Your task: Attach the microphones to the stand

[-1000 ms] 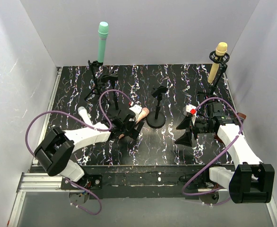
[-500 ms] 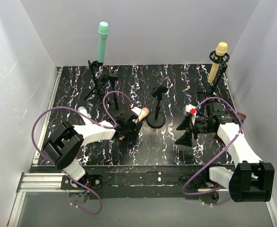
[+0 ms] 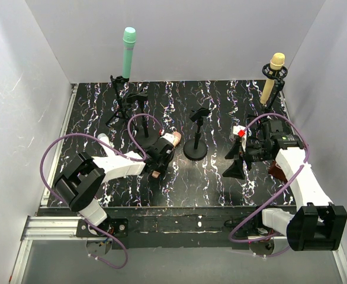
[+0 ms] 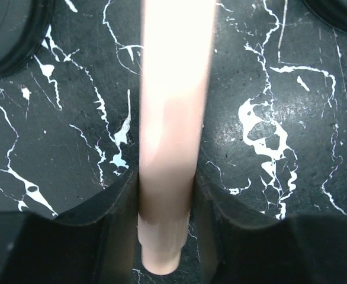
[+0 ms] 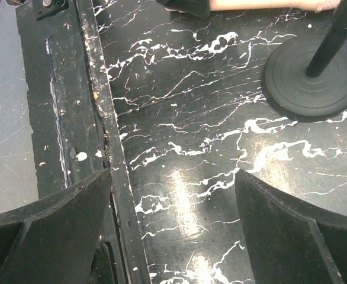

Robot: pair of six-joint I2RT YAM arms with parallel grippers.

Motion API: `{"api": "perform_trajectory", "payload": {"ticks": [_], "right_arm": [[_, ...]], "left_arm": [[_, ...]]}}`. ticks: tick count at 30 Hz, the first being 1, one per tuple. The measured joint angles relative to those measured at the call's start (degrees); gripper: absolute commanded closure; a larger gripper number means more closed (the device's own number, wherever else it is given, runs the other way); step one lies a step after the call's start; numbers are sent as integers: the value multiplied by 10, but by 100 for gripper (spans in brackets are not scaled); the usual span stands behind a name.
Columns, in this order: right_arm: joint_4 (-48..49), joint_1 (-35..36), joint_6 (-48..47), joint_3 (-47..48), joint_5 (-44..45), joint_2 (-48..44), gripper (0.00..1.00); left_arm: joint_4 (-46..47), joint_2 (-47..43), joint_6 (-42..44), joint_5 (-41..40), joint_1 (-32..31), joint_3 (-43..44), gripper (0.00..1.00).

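though flat — microphone (image 4: pixel 173 118) within left gripper (image 4: pixel 164 204)

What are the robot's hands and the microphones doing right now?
Left tool clamped on peach-pink microphone, lying on table. Right tool open, empty. Teal microphone and yellow microphone already mounted. Round-base stand close by, nothing blocking.

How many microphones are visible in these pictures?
3. The teal one stands in the back-left stand, the yellow one in the back-right stand, and the pink one lies between the left fingers. A fourth may be hidden by the left arm.
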Motion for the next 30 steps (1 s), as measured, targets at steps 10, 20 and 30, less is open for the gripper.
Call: {"api": "perform_trajectory", "payload": {"ticks": [10, 20, 30], "right_arm": [[-3, 0, 13, -10, 2, -51, 8], [-16, 0, 20, -12, -4, -62, 8], [-82, 0, -1, 52, -14, -62, 8]], "left_arm": [[-7, -30, -20, 24, -12, -19, 100], [-23, -259, -50, 75, -12, -75, 100], [30, -465, -83, 148, -12, -91, 100]]}}
